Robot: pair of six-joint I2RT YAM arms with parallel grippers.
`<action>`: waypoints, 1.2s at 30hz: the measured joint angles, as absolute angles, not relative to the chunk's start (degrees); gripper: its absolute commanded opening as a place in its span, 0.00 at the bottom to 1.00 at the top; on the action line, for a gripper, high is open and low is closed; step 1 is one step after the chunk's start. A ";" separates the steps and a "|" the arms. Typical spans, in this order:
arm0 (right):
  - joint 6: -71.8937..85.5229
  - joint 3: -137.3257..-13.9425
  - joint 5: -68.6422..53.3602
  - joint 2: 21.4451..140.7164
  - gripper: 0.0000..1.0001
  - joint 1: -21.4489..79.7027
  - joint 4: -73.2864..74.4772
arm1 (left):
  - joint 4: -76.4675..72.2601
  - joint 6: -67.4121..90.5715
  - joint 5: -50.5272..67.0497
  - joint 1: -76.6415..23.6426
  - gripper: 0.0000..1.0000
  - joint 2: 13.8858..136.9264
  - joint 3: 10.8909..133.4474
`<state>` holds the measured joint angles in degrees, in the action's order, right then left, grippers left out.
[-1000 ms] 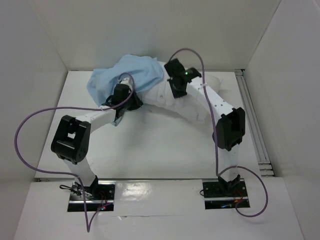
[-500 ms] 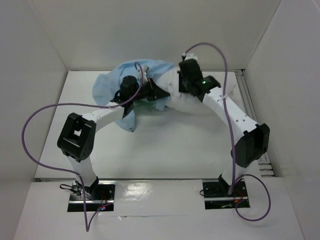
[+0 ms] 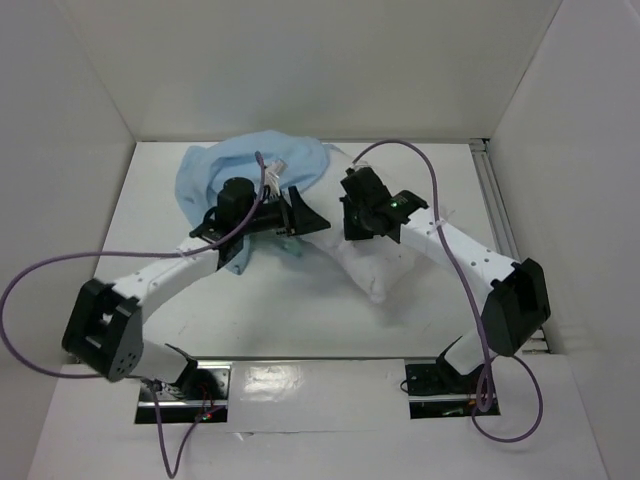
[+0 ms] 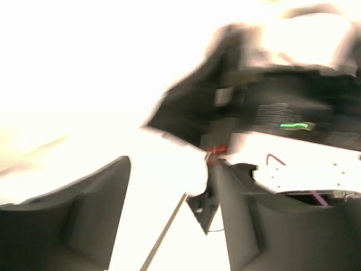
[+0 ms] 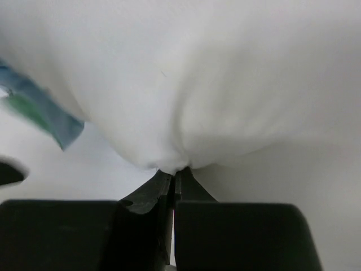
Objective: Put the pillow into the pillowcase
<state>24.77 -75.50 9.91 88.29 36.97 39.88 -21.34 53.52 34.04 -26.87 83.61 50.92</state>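
Observation:
The light blue pillowcase [image 3: 225, 165] lies bunched at the back left of the table. The white pillow [image 3: 378, 268] lies right of it, one end under the cloth. In the top view my left gripper [image 3: 311, 213] is over the pillowcase's right edge, next to the pillow. Its left wrist view is blurred and washed out. There its dark fingers [image 4: 84, 220] stand wide apart, so the left gripper [image 4: 172, 217] is open. My right gripper [image 5: 174, 171] is shut on a pinch of pillow [image 5: 214, 84] fabric. A blue-green strip of pillowcase [image 5: 40, 112] hangs at the left.
White walls enclose the table [image 3: 280, 310] on three sides. A metal rail [image 3: 503, 235] runs along the right edge. Purple cables loop from both arms, one out past the left wall. The right arm [image 4: 293, 127], with its green light, crosses the left wrist view.
My left gripper has opened and let go of the pillowcase, and its arm has risen toward the middle. My right gripper has dragged the pillow nearer.

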 measured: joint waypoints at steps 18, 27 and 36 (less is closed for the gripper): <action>28.18 -83.40 15.31 83.07 1.00 38.85 40.93 | 29.10 22.72 -10.68 -30.70 0.82 84.73 85.95; 32.69 -70.46 7.09 66.24 1.00 12.12 39.70 | 33.52 18.20 -22.17 -34.00 0.82 99.88 99.70; 33.78 -54.65 -16.86 66.02 1.00 -5.50 38.04 | 35.51 13.91 -23.92 -33.91 0.72 107.24 106.94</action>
